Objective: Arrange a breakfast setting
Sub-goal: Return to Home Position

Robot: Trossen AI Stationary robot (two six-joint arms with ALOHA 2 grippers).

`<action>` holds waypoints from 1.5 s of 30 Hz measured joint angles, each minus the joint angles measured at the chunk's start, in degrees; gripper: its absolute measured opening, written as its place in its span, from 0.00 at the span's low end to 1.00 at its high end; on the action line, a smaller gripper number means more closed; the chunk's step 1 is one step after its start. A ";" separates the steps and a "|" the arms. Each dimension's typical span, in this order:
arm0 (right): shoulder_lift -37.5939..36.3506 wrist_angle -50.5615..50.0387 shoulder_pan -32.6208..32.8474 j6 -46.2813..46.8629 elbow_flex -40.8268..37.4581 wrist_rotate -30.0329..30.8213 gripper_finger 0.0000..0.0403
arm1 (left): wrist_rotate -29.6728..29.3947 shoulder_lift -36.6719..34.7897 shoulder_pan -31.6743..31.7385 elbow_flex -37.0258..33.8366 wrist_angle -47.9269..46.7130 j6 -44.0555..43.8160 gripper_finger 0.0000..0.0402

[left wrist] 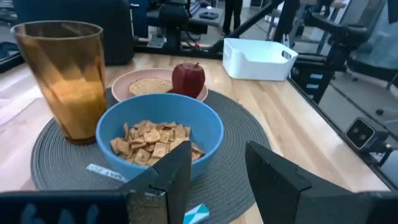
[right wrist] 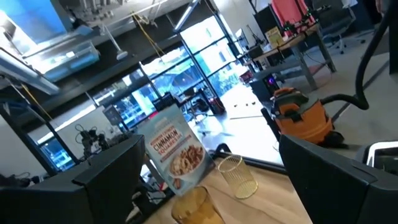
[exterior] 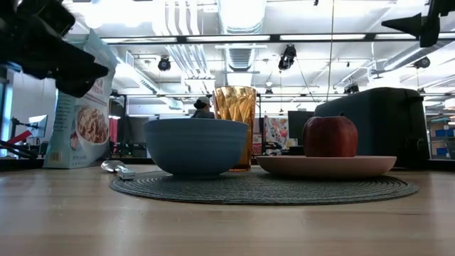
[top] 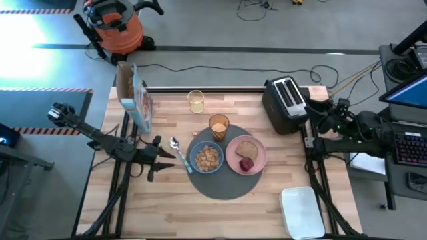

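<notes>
We see the round dark grey mat (top: 223, 189) lying in the middle of the table (top: 167, 213) with the whole setting on it. The blue bowl (top: 206, 158), filled with cereal squares (left wrist: 152, 140), stands on the mat's left half. The pink plate (top: 235, 160) sits just beside it on the right. The toast slice (top: 248, 148) lies on the plate, and the red apple (top: 246, 164) rests upright next to it, nearer the front edge. The glass of orange drink (top: 219, 127) stands at the mat's far rim, behind the gap between bowl and plate. The silver spoon (top: 177, 151) lies at the mat's left rim, close to the bowl.

The left hand (top: 162, 159) hovers just left of the spoon, its fingers partly open and holding nothing. The right hand (right wrist: 208, 143) is well apart from the setting, beside the black toaster (top: 285, 103), spread wide and also empty.

A cereal box (top: 137, 100) and an empty glass (top: 195, 101) stand near the far edge, and a white tray (top: 301, 212) sits at the front right corner.
</notes>
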 joint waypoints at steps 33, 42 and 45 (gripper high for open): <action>0.02 -0.03 0.00 -0.01 1.02 0.02 0.90 | 1.25 -35.77 1.23 -6.44 -11.12 5.23 0.34; 0.04 -0.09 0.00 0.00 1.02 0.02 0.90 | 1.26 -35.88 1.23 -6.35 -10.76 4.44 0.34; 0.04 -0.09 0.00 -0.02 1.02 0.02 0.90 | 1.24 -35.86 1.23 -6.33 -10.75 4.44 0.34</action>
